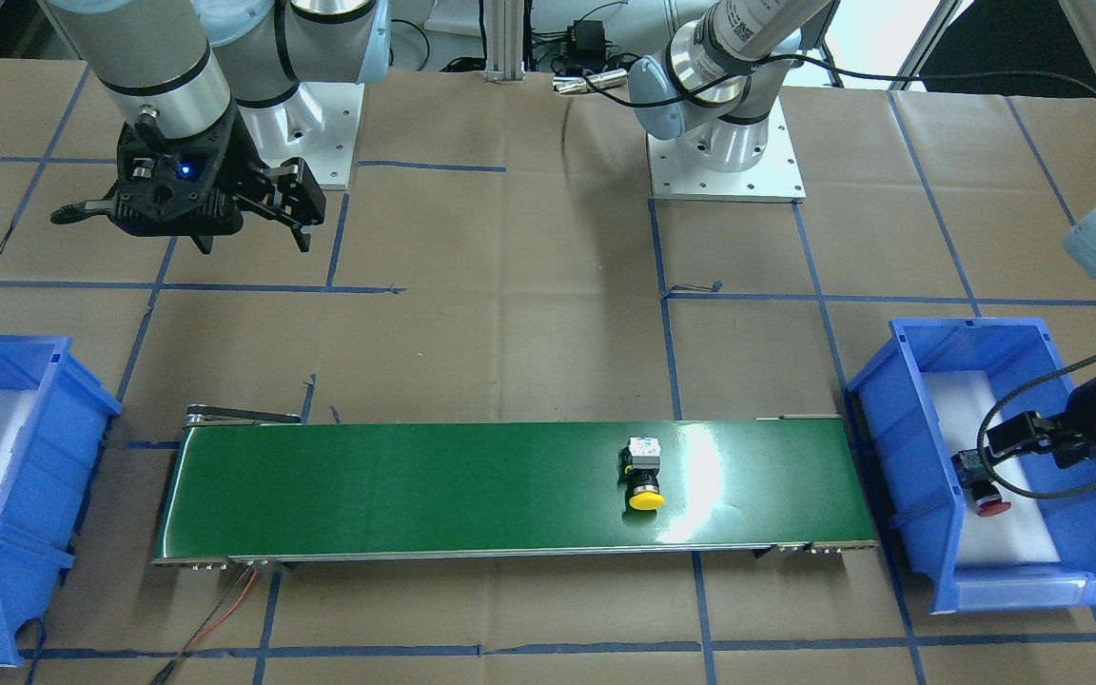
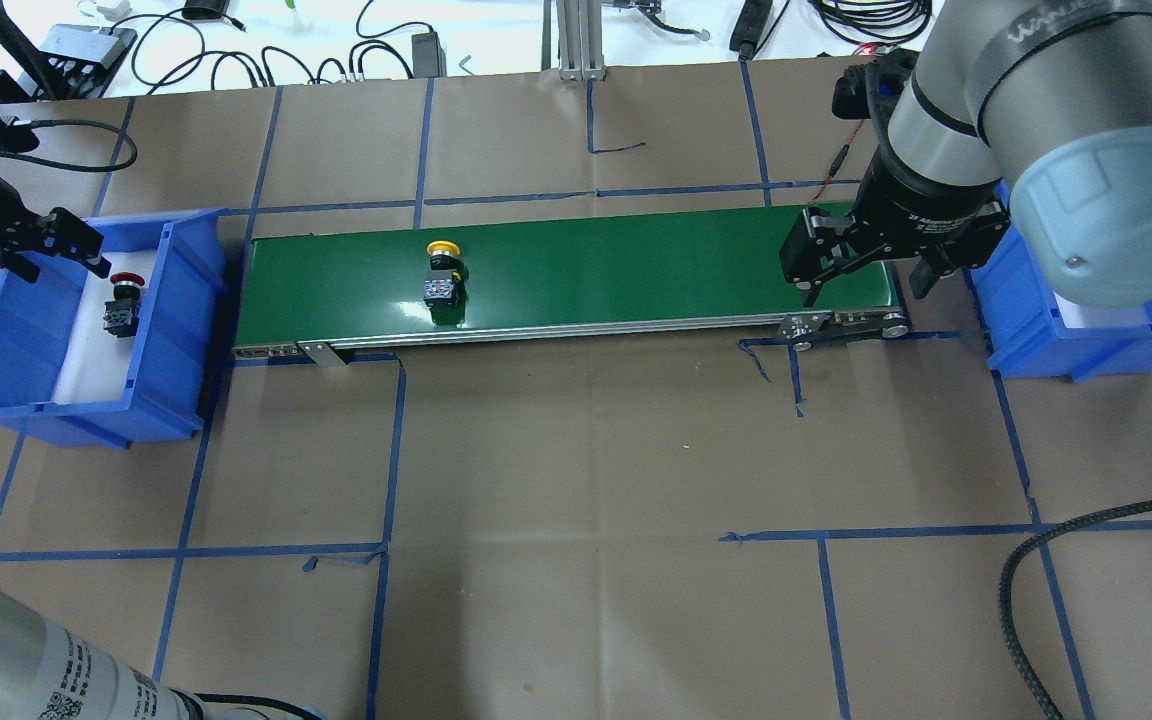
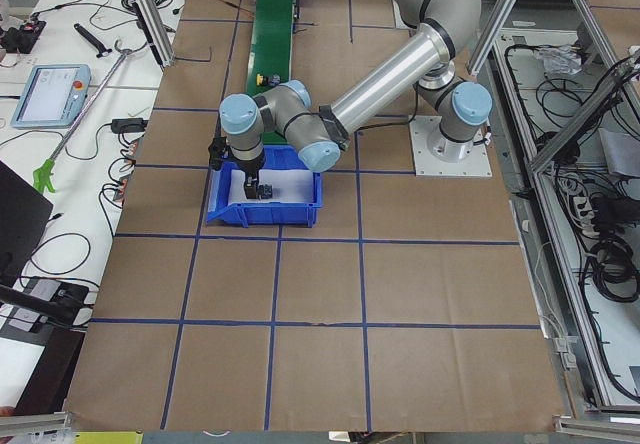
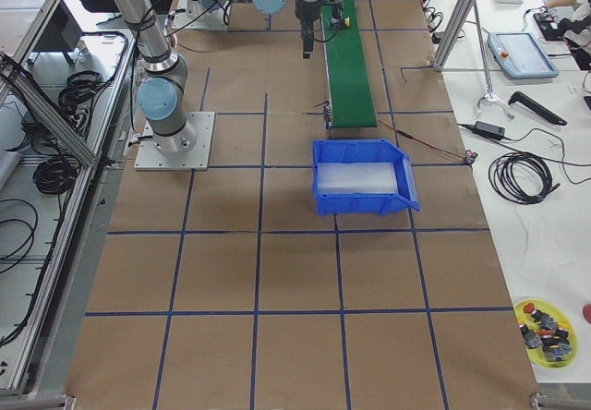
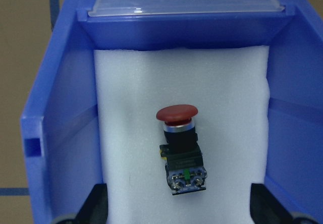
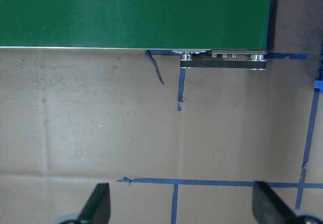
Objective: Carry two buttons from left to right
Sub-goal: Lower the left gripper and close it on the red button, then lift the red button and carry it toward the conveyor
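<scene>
The left gripper (image 5: pixel 180 205), wide apart, is hovering over the red button (image 5: pixel 179 148) beyond the belt's (image 2: pixel 636 270) left end, needing to descend and clamp.

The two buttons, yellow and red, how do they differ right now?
The yellow button lies on the green belt; the red button lies on white foam in the left blue bin. Caps differ: yellow versus red. Both rest on their sides, with dark blocky bodies.

The belt (image 2: pixel 636 270) is laid across the desk (image 2: pixel 586 450), the left bin (image 2: pixel 186 330) and right bin (image 2: pixel 1036 340) set at its ends. One button (image 2: pixel 442 272) is seen on the belt, left of middle; the other button (image 2: pixel 122 305) is found in the left bin, under the left claw (image 2: pixel 64 262).
</scene>
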